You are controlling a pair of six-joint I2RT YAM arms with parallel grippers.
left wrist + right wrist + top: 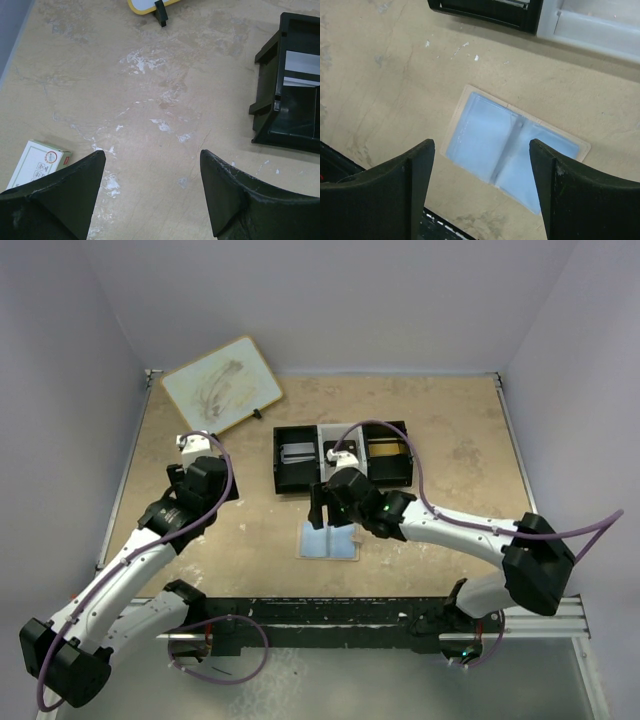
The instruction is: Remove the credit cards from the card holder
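Two robot arms reach over a scuffed tan tabletop, where a wood-framed whiteboard lies tilted at the far left corner and a black-and-white three-compartment tray sits near the middle. Just in front of the tray, apart from it, the pale-blue card holder lies flat and unfolded on the tabletop, its tan border showing all round and its centre fold running between the two clear pockets; whether anything sits in those pockets cannot be told. The right claw hangs directly above the card holder, its two dark fingers spread wide and gripping nothing. The left claw, well apart to the left of the tray, is likewise spread wide and empty over bare tabletop. A small red-and-white box rests just beside its left finger. A silvery-grey card lies in the tray's left compartment.
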